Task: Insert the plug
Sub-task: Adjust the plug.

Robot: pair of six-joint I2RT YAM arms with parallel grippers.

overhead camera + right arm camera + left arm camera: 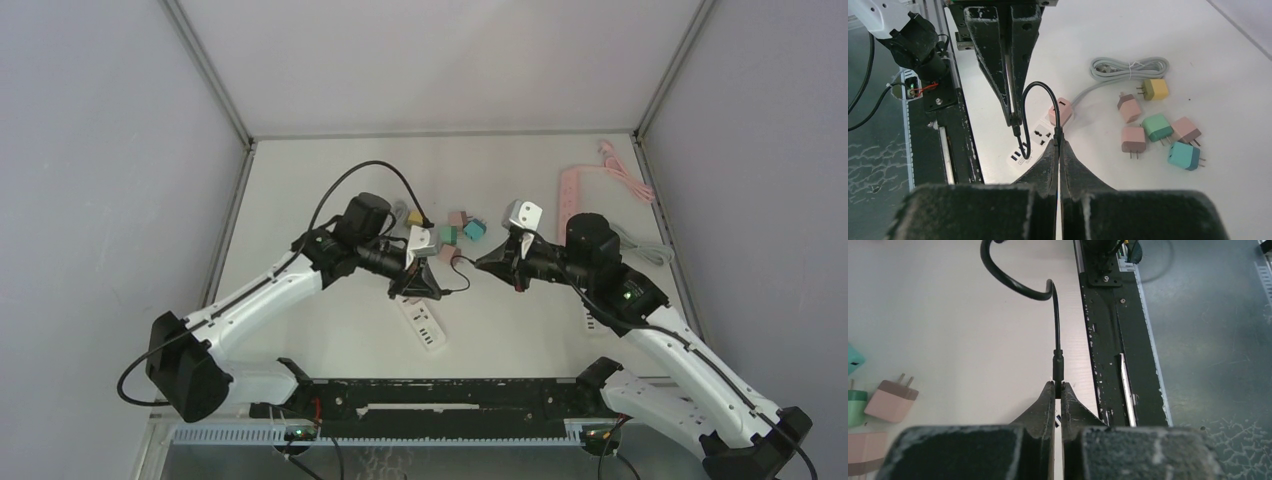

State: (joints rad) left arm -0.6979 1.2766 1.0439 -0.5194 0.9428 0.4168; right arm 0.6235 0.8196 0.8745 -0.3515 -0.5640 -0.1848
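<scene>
A short black cable [1040, 87] loops between my two grippers. My left gripper [418, 284] is shut on one plug end [1058, 367], its fingers [1009, 75] pointing mostly sideways, high above the USB ports of a white power strip [1040, 134]. The strip also shows in the top view [428, 328]. My right gripper [488, 262] is shut on the cable's other end [1057, 134], just right of the strip. The plug tip in the left fingers hangs well above the USB ports [1020, 152], not touching them.
A pink adapter [1062, 110] sits in the white strip, whose grey cord [1128, 67] is coiled behind. Several loose coloured adapters [1157, 126] lie to the right. A pink power strip [569, 196] lies at the back right. The black base rail [440, 395] runs along the near edge.
</scene>
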